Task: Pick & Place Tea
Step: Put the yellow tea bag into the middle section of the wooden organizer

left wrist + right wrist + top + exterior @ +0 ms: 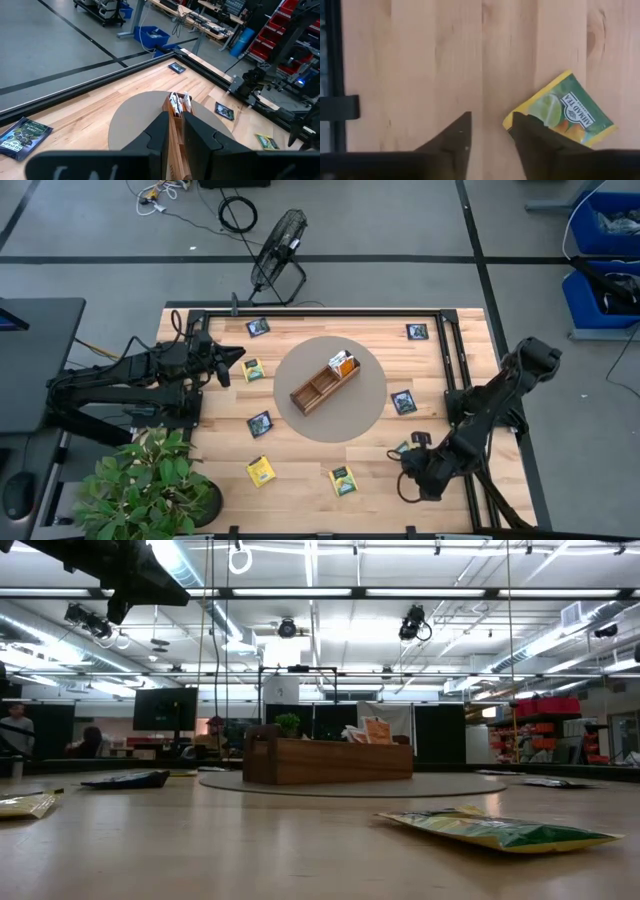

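I have the pale wooden table (330, 340) under both arms, and at its middle the round grey mat (365, 415), which I use as my landmark. On that mat lies the brown wooden three-compartment tray (318, 387), its long axis slanting across the mat, with a few orange-and-white tea packets (341, 362) standing in the end compartment farthest from my left arm. The rest of the tea is scattered flat round the mat: dark navy packets (258, 327) beyond it and to either side, yellow and green ones on the near side. My left gripper (238, 361) waits just off the mat's left edge, jaws nearly closed and holding nothing. My right gripper (490, 131) hangs low over bare wood, well off the mat toward the table's right near corner, its fingers parted with only board between them. The yellow-and-green square packet (559, 111) that I judge to be its target lies flat just beside one fingertip (520, 125), outside the gap and not gripped; its nearest corner almost meets that finger, and the packet sits diagonal to the jaw line. This arm is by far the nearer, so I would shift it sideways over the packet before closing.
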### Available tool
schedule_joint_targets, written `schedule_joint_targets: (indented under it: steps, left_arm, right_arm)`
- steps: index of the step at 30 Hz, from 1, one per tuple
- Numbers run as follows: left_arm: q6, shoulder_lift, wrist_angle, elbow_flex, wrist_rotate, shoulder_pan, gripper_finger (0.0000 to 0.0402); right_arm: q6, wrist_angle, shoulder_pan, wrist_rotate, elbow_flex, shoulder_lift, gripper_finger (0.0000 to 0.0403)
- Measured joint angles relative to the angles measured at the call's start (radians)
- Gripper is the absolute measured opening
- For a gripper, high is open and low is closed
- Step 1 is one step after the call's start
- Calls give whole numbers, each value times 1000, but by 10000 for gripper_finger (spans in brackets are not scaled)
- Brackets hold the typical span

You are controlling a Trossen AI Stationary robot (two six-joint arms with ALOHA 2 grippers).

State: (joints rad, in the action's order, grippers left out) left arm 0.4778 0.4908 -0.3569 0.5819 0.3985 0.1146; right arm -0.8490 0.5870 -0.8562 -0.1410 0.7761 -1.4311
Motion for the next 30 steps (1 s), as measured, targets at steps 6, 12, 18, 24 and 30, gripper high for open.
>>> schedule_joint_targets:
  steps: [6, 12, 18, 24, 30]
  left_arm:
    - [1, 0, -1, 0, 0, 0, 57]
    - [6, 0, -1, 0, 0, 0, 57]
    - [8, 0, -1, 0, 0, 0, 57]
    - [9, 0, 0, 0, 0, 0, 57]
    - [10, 0, 2, 0, 0, 0, 57]
  right_arm:
    - [-4, -21, 0, 41, 0, -60, 204]
    - [-32, -16, 0, 41, 0, -106, 197]
    - [-35, -36, 1, 34, 0, -152, 168]
    - [-58, -34, 1, 31, 3, -183, 143]
    - [-63, -24, 9, 16, 3, -185, 103]
